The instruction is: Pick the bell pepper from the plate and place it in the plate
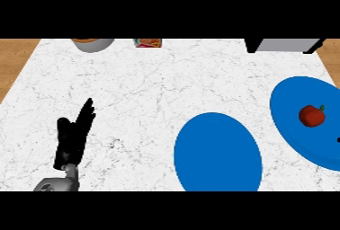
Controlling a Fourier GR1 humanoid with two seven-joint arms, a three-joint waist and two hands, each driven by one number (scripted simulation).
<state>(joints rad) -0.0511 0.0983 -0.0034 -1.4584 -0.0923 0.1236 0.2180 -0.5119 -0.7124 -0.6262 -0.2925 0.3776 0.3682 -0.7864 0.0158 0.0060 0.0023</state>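
Here, your bell pepper (312, 115) sits on the right blue plate (295, 96), beside the bare near plate (218, 152); your left hand (72, 139) is held over the counter (166, 81), fingers straight together.

Even, bright light is covering the bench (166, 90); shadows are faint, possibly absent; plates are stretching near edges.

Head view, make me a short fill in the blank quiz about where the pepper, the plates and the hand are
1. The red bell pepper lies on the blue plate at the view's ____ edge.
2. The other blue plate holds ____.
3. The left hand, at the view's left, has its fingers ____.

Missing words: right; nothing; straight
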